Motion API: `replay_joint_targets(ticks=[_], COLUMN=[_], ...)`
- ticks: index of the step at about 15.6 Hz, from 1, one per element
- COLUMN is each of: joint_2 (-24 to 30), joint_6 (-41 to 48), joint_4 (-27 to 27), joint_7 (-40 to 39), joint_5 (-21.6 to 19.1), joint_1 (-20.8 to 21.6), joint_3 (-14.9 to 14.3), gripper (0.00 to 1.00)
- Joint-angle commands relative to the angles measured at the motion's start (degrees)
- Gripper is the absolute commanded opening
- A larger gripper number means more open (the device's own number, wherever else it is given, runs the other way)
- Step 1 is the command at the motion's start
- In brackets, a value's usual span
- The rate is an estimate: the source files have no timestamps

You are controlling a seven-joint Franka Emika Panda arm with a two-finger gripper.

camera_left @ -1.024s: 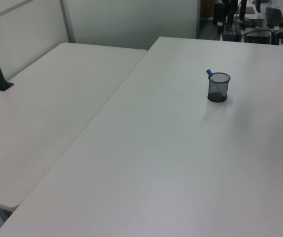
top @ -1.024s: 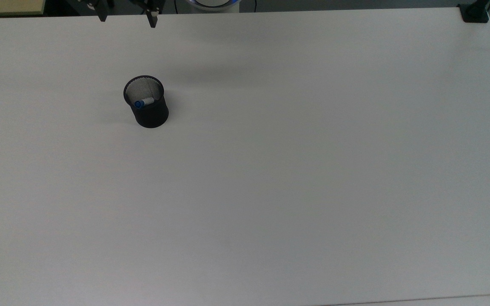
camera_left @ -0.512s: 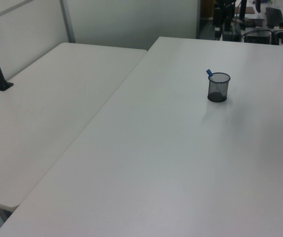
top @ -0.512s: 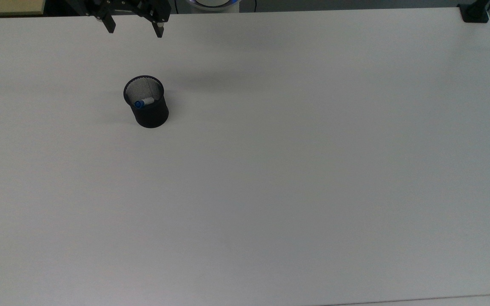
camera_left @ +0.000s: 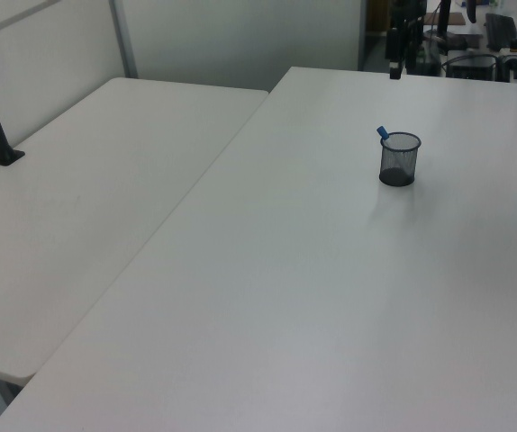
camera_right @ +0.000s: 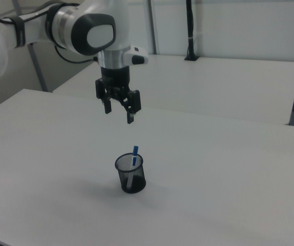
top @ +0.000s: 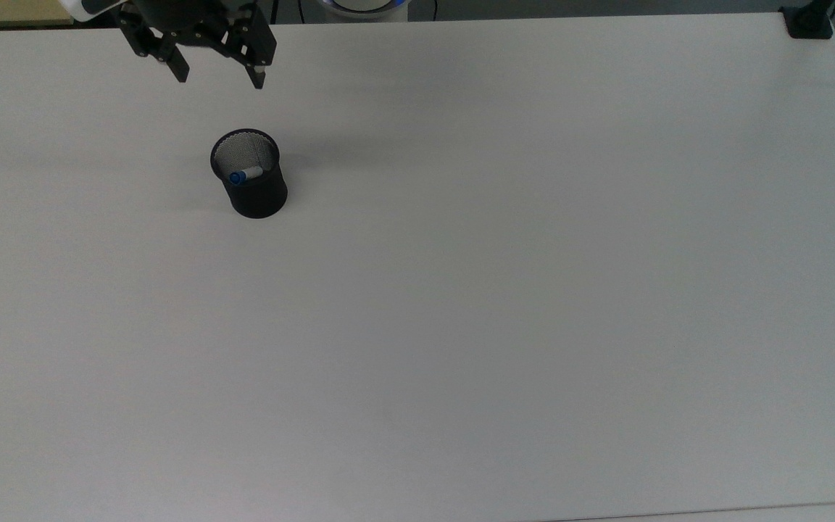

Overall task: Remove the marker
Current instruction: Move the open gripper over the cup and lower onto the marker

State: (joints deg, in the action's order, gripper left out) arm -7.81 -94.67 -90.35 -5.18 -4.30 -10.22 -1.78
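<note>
- The marker [top: 246, 175] stands in the black mesh cup [top: 252, 181], blue cap leaning on the rim, untouched.
- The end effector [top: 219, 76], fingers spread and empty, has advanced from the worktop's [top: 504, 290] far edge toward the cup; the approach is underway, no grasp yet.

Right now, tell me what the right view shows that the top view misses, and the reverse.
The right view shows the white arm above the hand, open and hanging well above the table, and the marker standing tilted, its blue cap poking above the mesh cup. The top view looks down into the mesh cup, showing the marker leaning against the rim on the top view's left, plus a black clamp at the table's corner. Both show the open hand, marker, cup and white table.
</note>
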Motion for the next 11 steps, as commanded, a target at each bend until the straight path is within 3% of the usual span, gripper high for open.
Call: replay_joint_targets(ticks=[1,6,11], joint_2=[-3.43,-7.13,-10.64], joint_6=[-4.89,-6.67,-6.76], joint_4=[0.26,-0.26,-0.44], joint_7=[-1.50,-5.62,-5.63], joint_5=[-0.18,1.57,5.17], joint_1=[-0.41,-0.94,0.81], joint_3=[-0.68,-0.68,-0.15], gripper=[0.91,0.86,0.73])
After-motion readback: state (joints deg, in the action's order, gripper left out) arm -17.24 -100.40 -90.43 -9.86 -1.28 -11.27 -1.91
